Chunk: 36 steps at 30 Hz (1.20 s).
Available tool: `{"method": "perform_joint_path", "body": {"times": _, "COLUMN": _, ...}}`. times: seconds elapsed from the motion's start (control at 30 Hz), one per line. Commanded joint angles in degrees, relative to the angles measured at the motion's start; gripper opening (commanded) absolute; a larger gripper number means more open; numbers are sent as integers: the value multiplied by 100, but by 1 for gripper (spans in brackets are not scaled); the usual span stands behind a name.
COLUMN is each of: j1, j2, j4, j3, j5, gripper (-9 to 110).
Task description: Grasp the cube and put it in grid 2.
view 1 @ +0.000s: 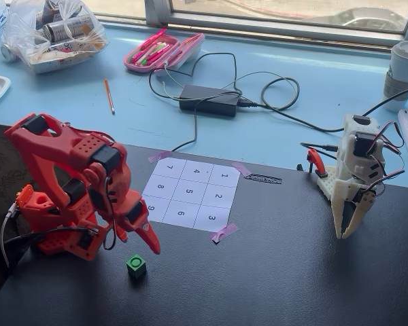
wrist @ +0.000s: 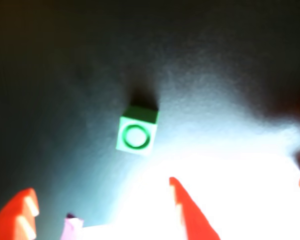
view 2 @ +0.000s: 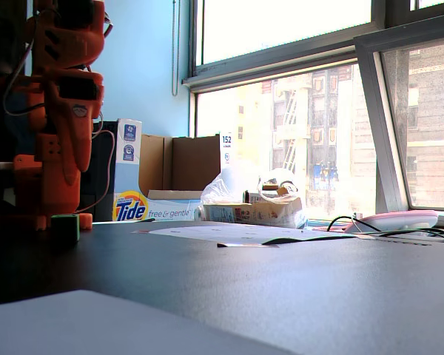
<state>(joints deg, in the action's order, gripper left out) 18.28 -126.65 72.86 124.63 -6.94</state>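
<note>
Fingers (wrist: 182,210) of the orange gripper (view 1: 139,234) stand spread wide and empty, one at the lower left corner of the wrist view, the other right of centre, with a broad gap between. The cube (wrist: 136,134) lies ahead of that gap, past the tips and apart from both, nearer the right-hand finger's line than the left; its ringed face points up, its sides sit slightly skewed to the fingers. In a fixed view the cube (view 1: 136,265) rests on the dark surface (view 1: 292,272) just below and left of the lowered tips, not touching them. Outward from it, the numbered sheet (view 1: 190,193) lies up and to the right, and grid 2 (view 1: 218,196) is in its right-hand column, middle row, bare. Judgement: the reach needs a short advance and descent, with some wrist turn to square the fingers.
</note>
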Motion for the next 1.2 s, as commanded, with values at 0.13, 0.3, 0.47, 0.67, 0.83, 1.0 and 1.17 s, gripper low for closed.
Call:
{"method": "perform_joint_path", "body": {"times": 0.13, "j1": 141, "j2": 571, "j4": -343, "j3": -26, "j5": -105, "gripper": 41}}
{"method": "perform_joint_path", "body": {"times": 0.3, "j1": 176, "j2": 686, "j4": -519, "j3": 132, "j5": -105, "gripper": 41}}
{"method": "perform_joint_path", "body": {"times": 0.47, "j1": 149, "j2": 712, "j4": -861, "j3": 589, "j5": -114, "gripper": 41}}
{"method": "perform_joint_path", "body": {"times": 0.67, "j1": 141, "j2": 773, "j4": -1002, "j3": 782, "j5": -114, "gripper": 41}}
{"method": "perform_joint_path", "body": {"times": 0.83, "j1": 185, "j2": 782, "j4": -1037, "j3": 773, "j5": -114, "gripper": 39}}
{"method": "perform_joint_path", "body": {"times": 1.0, "j1": 246, "j2": 800, "j4": -1063, "j3": 756, "j5": -132, "gripper": 39}}
{"method": "perform_joint_path", "body": {"times": 1.17, "j1": 343, "j2": 949, "j4": -1195, "j3": 712, "j5": -141, "gripper": 39}}
